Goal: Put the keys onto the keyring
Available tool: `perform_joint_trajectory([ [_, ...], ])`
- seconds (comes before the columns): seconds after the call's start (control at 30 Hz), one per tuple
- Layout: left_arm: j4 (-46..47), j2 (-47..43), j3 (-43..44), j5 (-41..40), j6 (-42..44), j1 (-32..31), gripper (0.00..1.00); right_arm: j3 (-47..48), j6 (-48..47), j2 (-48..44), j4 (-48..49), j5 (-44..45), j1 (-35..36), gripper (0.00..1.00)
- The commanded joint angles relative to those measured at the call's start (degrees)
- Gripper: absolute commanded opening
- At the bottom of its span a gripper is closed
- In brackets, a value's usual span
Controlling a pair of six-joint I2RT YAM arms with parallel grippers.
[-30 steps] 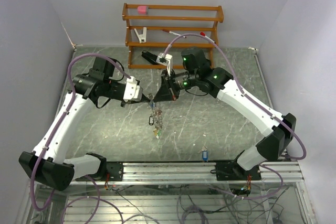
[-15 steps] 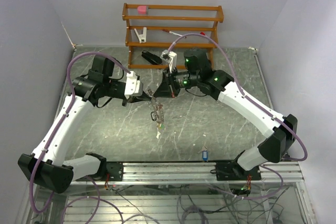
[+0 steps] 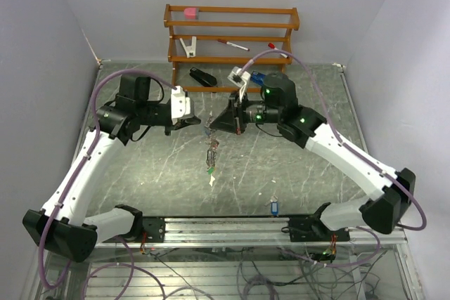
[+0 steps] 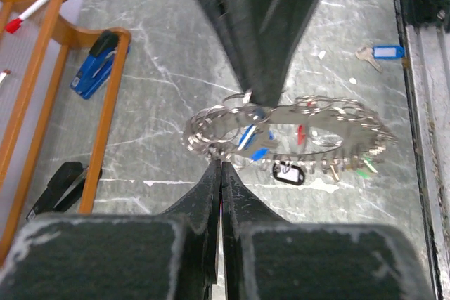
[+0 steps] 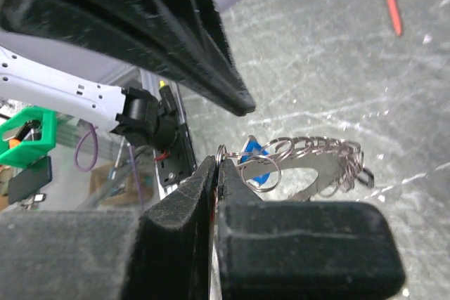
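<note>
The left tool [image 3: 202, 121] and the right tool [image 3: 215, 126] point at each other with a gap between their tips above the middle of the bench [image 3: 302, 173]. Both are clenched, but only the right one appears to pinch the wire of the keyring [image 3: 210, 151]. The keyring hangs between them off the bench. Its fringe of small silvery keys trails down toward the near edge, with blue, red and green tags among them. In the left wrist view the right tool's dark fingers come down from above and cover the top of the ring.

A single blue-tagged key [image 3: 273, 207] lies flat on the bench well apart from the ring, close to the metal rail [image 3: 232, 226] at the front, touching nothing.

Behind the tools a wooden rack [image 3: 232, 10] stands against the back wall. It carries a pink block [image 3: 190, 12] on its top shelf, with a white clip [image 3: 188, 47] and a red-capped marker [image 3: 232, 45] lower down. A black stapler [image 3: 204, 76] sits at the foot of the rack. Beside it is a blue stapler [image 4: 95, 68], which the right arm partly hides from above.
</note>
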Motion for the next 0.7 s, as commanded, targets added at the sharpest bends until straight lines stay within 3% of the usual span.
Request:
perform_joint_trajectory([
  [0.0,9.1,-1.3,1.0,-2.7,-8.0,0.7,0.07,-4.5,-2.2,-6.1,15.3,2.2,-0.2,0.00],
  [0.27,22.9,-0.5,1.0,2.5,-22.0,0.7,0.13,-14.6,-4.5,-11.7,35.1,8.3,-0.1,0.00],
  [0.43,27.7,1.0,2.2,3.5,-26.7,0.7,0.26,-16.5,-4.5,-10.4,45.5,9.7,0.0,0.00],
  [0.53,27.5,0.9,2.6,7.0,-27.2,0.7,0.36,-14.9,-4.9,-8.9,46.1,9.6,0.1,0.00],
  [0.67,20.4,-0.1,2.4,6.5,-20.0,0.7,0.41,-13.9,-5.8,-8.8,45.0,10.6,0.1,0.00],
])
